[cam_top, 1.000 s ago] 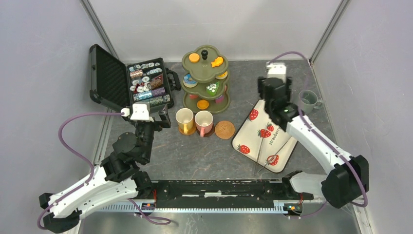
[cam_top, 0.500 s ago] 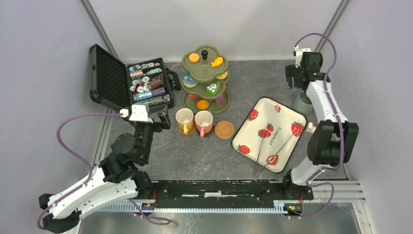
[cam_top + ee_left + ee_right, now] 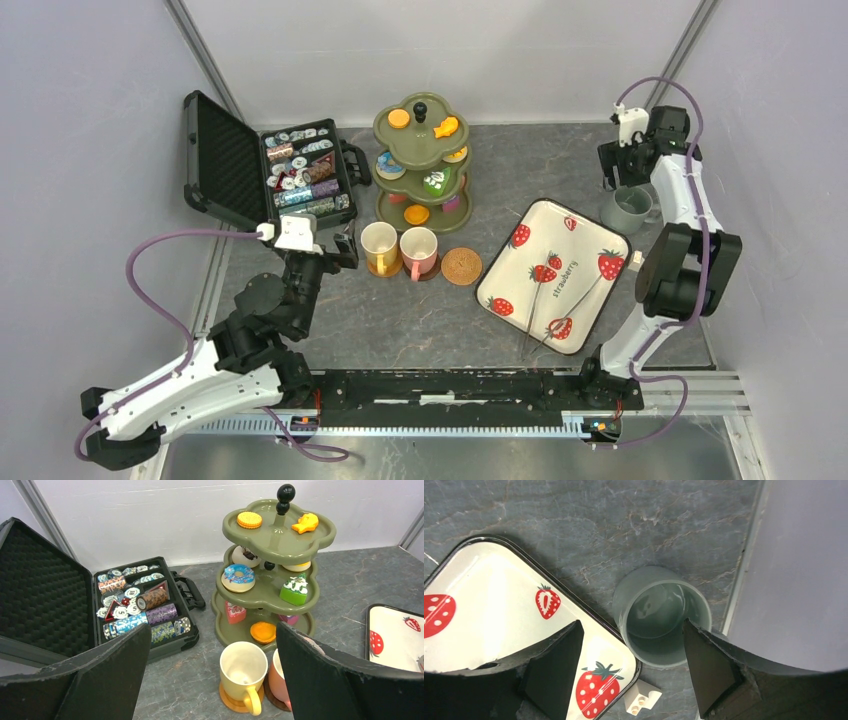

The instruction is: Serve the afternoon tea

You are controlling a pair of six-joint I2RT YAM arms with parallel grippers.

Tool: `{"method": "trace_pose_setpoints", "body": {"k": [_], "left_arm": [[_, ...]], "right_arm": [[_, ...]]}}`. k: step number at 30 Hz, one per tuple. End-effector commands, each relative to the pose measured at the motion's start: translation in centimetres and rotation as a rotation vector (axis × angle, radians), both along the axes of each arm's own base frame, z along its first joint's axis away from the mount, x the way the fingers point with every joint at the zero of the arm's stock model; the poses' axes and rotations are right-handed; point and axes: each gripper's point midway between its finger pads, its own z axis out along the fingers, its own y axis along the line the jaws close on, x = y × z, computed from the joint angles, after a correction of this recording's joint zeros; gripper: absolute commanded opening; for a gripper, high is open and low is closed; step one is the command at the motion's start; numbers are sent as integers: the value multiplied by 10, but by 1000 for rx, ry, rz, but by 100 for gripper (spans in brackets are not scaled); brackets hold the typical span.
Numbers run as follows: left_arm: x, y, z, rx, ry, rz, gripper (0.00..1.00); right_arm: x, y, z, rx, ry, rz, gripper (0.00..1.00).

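The olive-green three-tier stand (image 3: 422,160) (image 3: 272,575) holds toy cakes and donuts, among them a blue-iced donut (image 3: 238,575) and a green cake (image 3: 295,590). In front of it the yellow mug (image 3: 379,245) (image 3: 243,672) and the pink mug (image 3: 418,250) (image 3: 280,680) each sit on a brown coaster. A third coaster (image 3: 461,266) lies bare beside them. My left gripper (image 3: 325,245) (image 3: 212,630) hangs open just left of the yellow mug. Over the upright grey-green mug (image 3: 627,207) (image 3: 661,615) my right gripper (image 3: 625,168) (image 3: 631,625) is open, one finger (image 3: 704,665) at its rim.
An open black case of poker chips (image 3: 300,175) (image 3: 135,605) stands left of the stand. A strawberry-print tray (image 3: 545,225) (image 3: 489,595) carrying thin metal forks lies next to the grey-green mug. A small white brick (image 3: 641,700) lies by the tray corner. The right wall (image 3: 799,570) is close.
My right arm swung from above the tray to the back right corner and came down over the grey-green mug. My left gripper edged slightly right toward the yellow mug.
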Motion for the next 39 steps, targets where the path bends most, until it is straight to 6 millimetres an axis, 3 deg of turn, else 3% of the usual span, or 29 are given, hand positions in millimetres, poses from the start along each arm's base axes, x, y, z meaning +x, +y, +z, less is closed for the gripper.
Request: {"method": "trace_pose_setpoints", "body": {"k": [1, 9, 12, 18, 23, 26, 33, 36, 39], "left_arm": [[1, 2, 12, -35, -25, 21, 100], [5, -5, 8, -10, -12, 17, 100], [6, -8, 6, 0, -6, 16, 100], [10, -10, 4, 20, 0, 28, 100], [12, -9, 5, 14, 1, 37, 100], [12, -9, 5, 9, 2, 36, 100], [11, -8, 7, -1, 3, 27, 100], [10, -7, 8, -8, 0, 27, 100], [7, -4, 11, -23, -7, 23, 100]], "right_arm": [[0, -9, -23, 15, 43, -34, 78], [-13, -15, -78, 64, 132, -66, 68], [-17, -15, -93, 63, 150, -79, 59], [-5, -21, -96, 71, 140, -118, 38], [0, -23, -101, 93, 154, -176, 11], [8, -21, -94, 131, 130, -209, 0], [28, -51, -48, 102, 58, -480, 0], [29, -42, -29, 141, 17, -634, 0], [22, -31, 2, 24, -34, -735, 0]]}}
